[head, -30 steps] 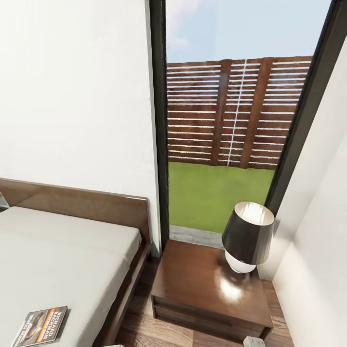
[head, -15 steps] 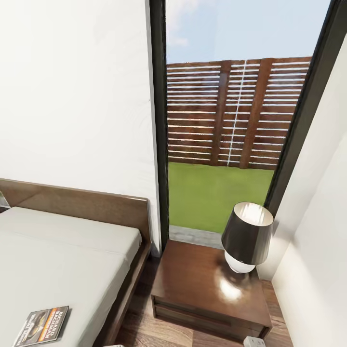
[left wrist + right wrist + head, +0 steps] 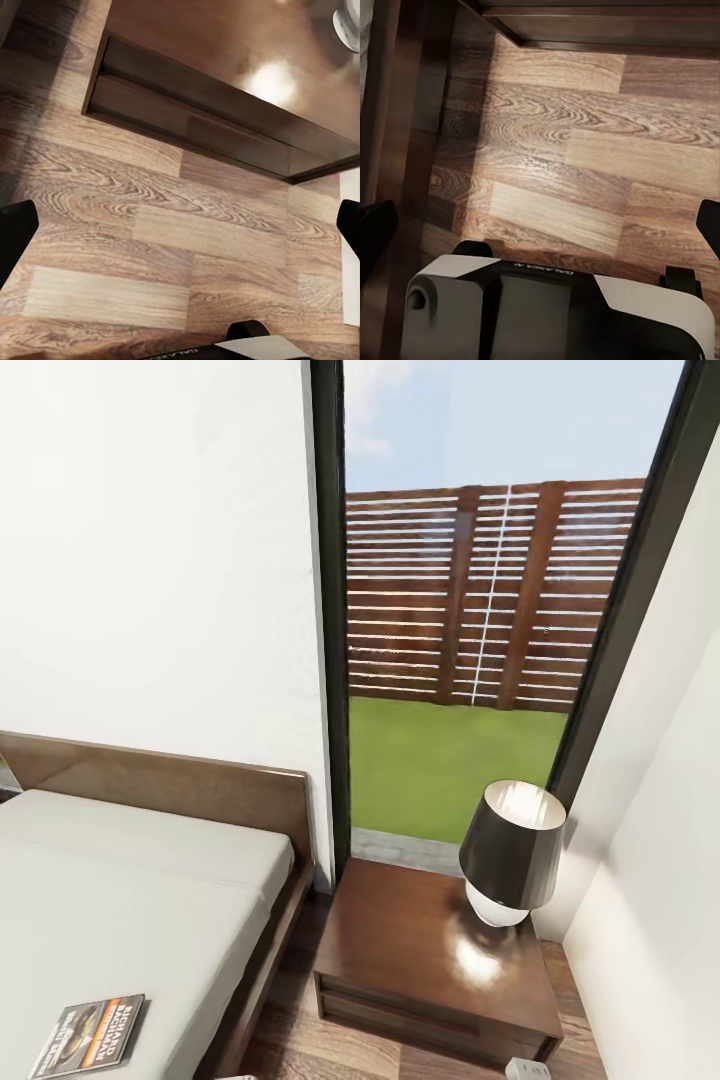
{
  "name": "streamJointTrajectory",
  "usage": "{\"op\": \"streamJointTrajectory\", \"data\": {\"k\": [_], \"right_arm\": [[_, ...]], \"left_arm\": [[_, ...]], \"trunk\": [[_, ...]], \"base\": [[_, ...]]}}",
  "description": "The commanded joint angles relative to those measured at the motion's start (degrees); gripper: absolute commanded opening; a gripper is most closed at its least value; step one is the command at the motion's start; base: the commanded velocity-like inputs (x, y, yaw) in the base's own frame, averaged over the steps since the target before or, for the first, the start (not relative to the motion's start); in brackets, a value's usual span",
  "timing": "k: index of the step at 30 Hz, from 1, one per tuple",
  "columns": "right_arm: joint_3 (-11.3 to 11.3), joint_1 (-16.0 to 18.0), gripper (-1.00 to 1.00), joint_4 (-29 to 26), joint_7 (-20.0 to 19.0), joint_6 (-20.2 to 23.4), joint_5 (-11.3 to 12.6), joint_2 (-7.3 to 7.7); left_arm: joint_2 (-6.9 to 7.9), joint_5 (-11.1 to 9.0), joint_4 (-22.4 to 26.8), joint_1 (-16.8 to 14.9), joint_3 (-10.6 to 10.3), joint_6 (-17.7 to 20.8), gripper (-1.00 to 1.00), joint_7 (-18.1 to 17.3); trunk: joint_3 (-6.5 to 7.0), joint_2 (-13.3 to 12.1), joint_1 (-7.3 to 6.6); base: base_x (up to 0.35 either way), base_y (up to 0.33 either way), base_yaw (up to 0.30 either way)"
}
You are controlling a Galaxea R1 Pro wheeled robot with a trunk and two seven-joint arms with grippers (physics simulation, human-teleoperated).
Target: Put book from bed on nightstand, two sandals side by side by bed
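Ahead, from my head camera: a corner of the bedroom, white walls on both sides and a tall dark-framed window [image 3: 335, 610] between them, looking out on green grass and a slatted wooden fence.

The bed [image 3: 140, 900] fills the lower left, with an off-white mattress, dark wooden frame and brown headboard against the wall. The book [image 3: 88, 1036] lies flat on the mattress near the bottom edge of the view, close to the bed's side rail, its orange band and white lettering legible.

The nightstand [image 3: 420, 960] stands just beside the bed, below the window, with a narrow strip of plank floor between the two. Its glossy top is bare on the bed side. A lamp [image 3: 512, 852] with a dark shade and white base sits at the far right of the top.

My left gripper [image 3: 180, 225] points down at the wood-plank floor [image 3: 150, 247], fingers spread wide, with only the dark tips [image 3: 15, 225] at the frame's edges and nothing between them. The nightstand's front and shiny top cross this view beyond the fingers.

My right gripper [image 3: 540, 225] is also spread wide over the floor and empty, one dark fingertip [image 3: 373, 225] at each side. A dark wooden edge runs along one side, probably the bed frame, though I cannot be sure from this angle.
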State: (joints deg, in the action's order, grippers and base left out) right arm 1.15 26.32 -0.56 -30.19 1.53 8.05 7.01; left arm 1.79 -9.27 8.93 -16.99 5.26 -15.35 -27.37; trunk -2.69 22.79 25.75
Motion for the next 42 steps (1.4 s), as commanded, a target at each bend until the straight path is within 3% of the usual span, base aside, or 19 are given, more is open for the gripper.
{"op": "streamJointTrajectory", "data": {"k": [1, 34, 39, 41, 42], "right_arm": [[0.08, 0.05, 1.00, 0.03, -0.23, 0.15, 0.39, 0.02], [0.08, 0.05, 1.00, 0.03, -0.34, 0.23, 0.47, 0.10], [0.08, 0.05, 1.00, 0.03, -0.34, 0.23, 0.42, 0.10], [0.08, 0.05, 1.00, 0.03, -0.33, 0.22, 0.40, 0.09], [0.08, 0.05, 1.00, 0.03, -0.32, 0.20, 0.40, 0.10]], "left_arm": [[0.00, -0.14, -0.07, -0.06, 0.45, 0.06, 1.00, -0.49], [0.29, -0.34, 0.14, -0.06, 0.84, 0.11, 1.00, -1.04], [2.44, -1.45, 2.45, -0.50, 1.10, 1.22, 1.00, -1.10], [3.65, -3.16, 5.70, -0.74, 1.13, 4.76, 1.00, -1.10], [4.59, -4.92, 10.60, -0.88, 1.14, 9.65, 1.00, -1.10]], "trunk": [[-0.13, 0.13, 0.04], [-0.46, 0.13, 0.04], [-0.90, 0.13, 0.04], [-1.08, 0.13, 0.04], [-1.17, 0.13, 0.04]], "base": [[0.000, 0.000, 0.000], [0.000, 0.000, 0.000], [0.000, 0.000, 0.000], [0.000, 0.000, 0.000], [0.000, 0.000, 0.000]]}}
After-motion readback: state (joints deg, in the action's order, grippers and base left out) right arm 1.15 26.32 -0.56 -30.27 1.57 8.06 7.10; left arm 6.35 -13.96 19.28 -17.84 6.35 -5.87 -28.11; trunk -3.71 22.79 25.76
